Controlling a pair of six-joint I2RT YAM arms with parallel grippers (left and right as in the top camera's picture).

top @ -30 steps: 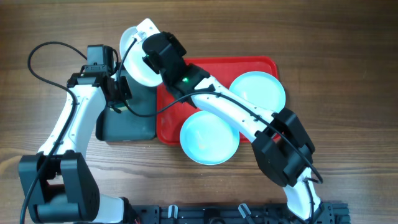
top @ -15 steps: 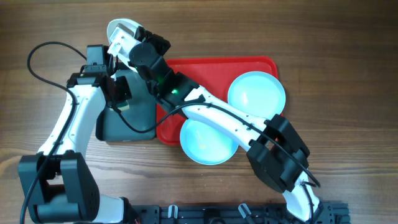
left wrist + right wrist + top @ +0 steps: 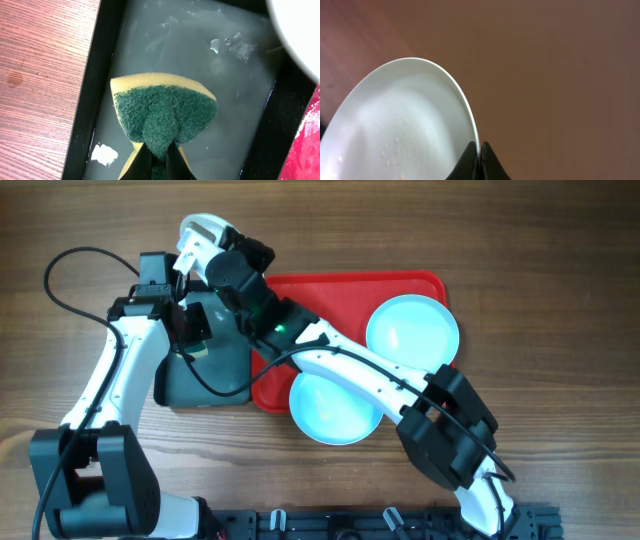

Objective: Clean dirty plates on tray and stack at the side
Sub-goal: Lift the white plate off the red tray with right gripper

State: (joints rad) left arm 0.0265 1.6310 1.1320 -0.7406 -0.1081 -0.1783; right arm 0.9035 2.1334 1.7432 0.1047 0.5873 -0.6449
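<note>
1. Your right gripper [image 3: 479,150] is pinched tight on the rim of the white plate [image 3: 405,120]. It holds the plate tilted in the air off the far-left corner of the red tray [image 3: 345,288]. I judge that this turns the plate's face toward the sponge.
2. Your left gripper [image 3: 157,156] is clamped on the green sponge [image 3: 165,116], just left of the red tray. It hangs over the black tray [image 3: 87,100], probably to keep the sponge wet in the soapy film there.
3. The far aqua plate [image 3: 412,328] sits on the red tray's right end. The near aqua plate [image 3: 335,408] overhangs its near edge. Both look to be waiting their turn.
4. Your right arm hides the red tray's middle and part of the near aqua plate. The right wrist view cuts off the white plate's lower left. You cannot tell whether the sponge touches the black tray's floor.
</note>
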